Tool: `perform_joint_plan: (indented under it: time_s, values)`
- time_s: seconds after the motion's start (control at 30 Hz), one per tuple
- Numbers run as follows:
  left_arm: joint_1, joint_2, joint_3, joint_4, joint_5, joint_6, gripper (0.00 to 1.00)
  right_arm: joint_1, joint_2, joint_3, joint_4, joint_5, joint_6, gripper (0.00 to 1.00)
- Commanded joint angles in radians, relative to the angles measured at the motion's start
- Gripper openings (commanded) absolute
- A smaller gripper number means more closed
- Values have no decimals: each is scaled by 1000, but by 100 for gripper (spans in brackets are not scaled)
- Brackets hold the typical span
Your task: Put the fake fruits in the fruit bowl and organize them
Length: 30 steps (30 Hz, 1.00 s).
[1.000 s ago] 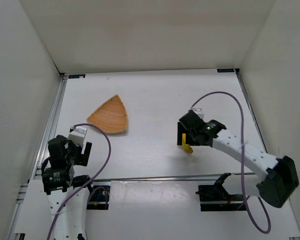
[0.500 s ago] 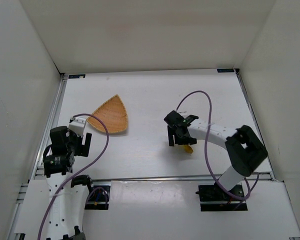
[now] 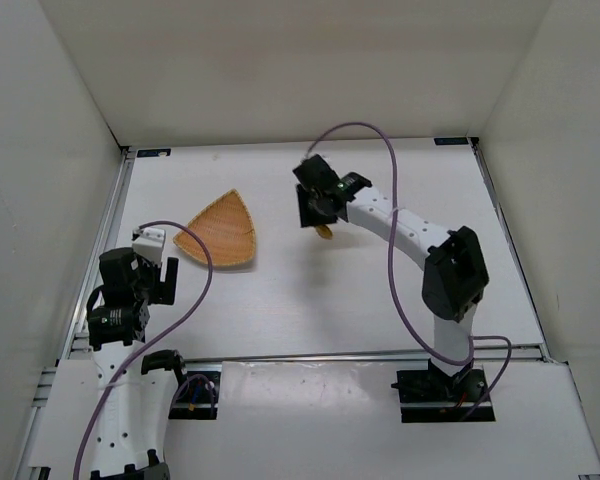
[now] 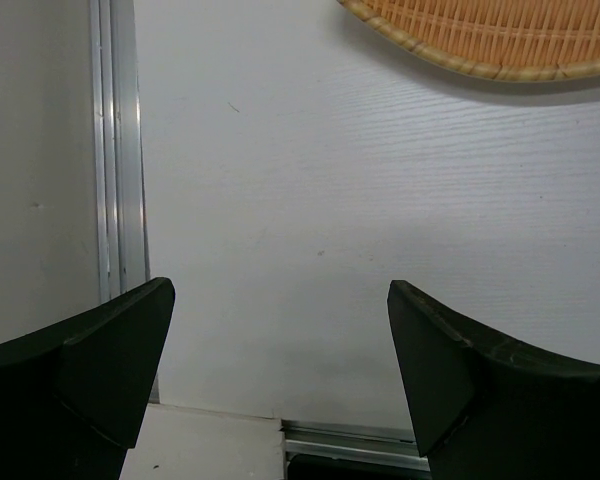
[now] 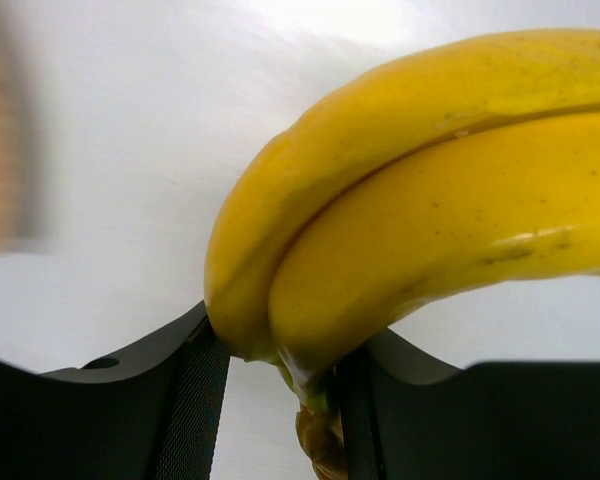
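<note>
- Idling at far left over bare worktop point(image 3: 280, 300): left hand point(image 4: 280, 340), fingers spread apart, gripping nothing.
- Lying just beyond it: fruit bowl point(image 3: 220, 230), woven wicker, nothing inside.
- Hanging well right of the bowl: banana point(image 3: 325, 231), clamped in the right hand point(image 5: 280, 385) close to its dark stem end.
- Judging by look: light, stiff, glossy plastic, probably slippery; held at one end, could swing, so a mid-curve hold seems steadier.
- Finding no brand, label or readable writing anywhere.

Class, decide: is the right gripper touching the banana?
Touching. The right wrist view shows the banana pinched at its end between the jaws of the right gripper.
</note>
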Motion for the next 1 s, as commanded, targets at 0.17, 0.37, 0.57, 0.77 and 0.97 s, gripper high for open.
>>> perform_joint_plan:
  time_s: [0.17,0.37,0.57,0.77,0.97]
  values:
    - [-4,32,-4,73,-27,-49,100,85,295,612,165,-556,-115,0]
    - [-4,41,5,82,-27,-71,100,115,479,685,370,-696,-1,1]
    - [-4,52,-4,91,-27,-71,100,152,585,768,427,-598,10,15]
    - [-4,61,-4,91,-27,-71,100,161,596,768,395,-604,-32,52]
    - [-4,70,-14,91,-27,-71,100,226,542,768,329,-510,-165,41]
